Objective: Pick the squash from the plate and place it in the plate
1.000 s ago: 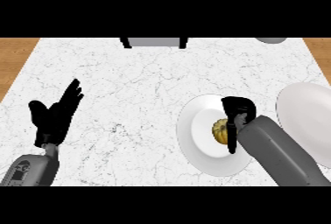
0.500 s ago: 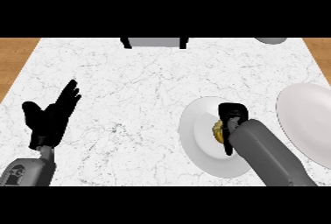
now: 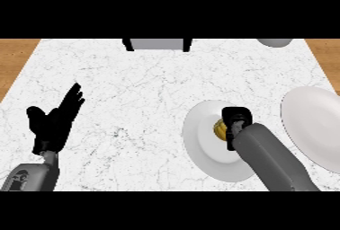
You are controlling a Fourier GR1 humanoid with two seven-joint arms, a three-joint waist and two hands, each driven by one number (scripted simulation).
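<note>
Right hand (image 3: 235, 117) curled over squash (image 3: 220, 129) on near plate (image 3: 199, 139); second plate (image 3: 312, 123) beside; left hand (image 3: 56, 121) open, empty, above marble tabletop (image 3: 146, 90).

squash (image 3: 220, 129) on near plate (image 3: 203, 143) | second plate (image 3: 310, 121) right of it

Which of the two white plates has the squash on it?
The plate nearer the middle, under the right hand, holds the squash; the plate at the right edge does not.
</note>
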